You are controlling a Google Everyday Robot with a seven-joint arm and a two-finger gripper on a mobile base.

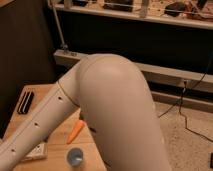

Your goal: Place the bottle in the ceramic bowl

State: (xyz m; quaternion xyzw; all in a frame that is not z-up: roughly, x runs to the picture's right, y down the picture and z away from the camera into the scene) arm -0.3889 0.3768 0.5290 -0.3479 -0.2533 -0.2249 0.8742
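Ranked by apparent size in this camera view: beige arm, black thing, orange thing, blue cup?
1. beige arm, looming near the camera.
2. black thing.
3. orange thing and blue cup: alike.
The gripper is out of view, lower left.

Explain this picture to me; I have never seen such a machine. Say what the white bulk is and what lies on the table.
The white bulk is the robot's arm, very close to the one camera: a rounded elbow and a long segment running down to the lower left. Where the camera is mounted is not known. The tool, the arm's two-finger grasping end, lies past the lower left edge, out of view, so whether it holds anything cannot be seen. On the wooden table lie a black object, an orange carrot-like piece, a light-blue cup and a white item partly hidden by the arm.
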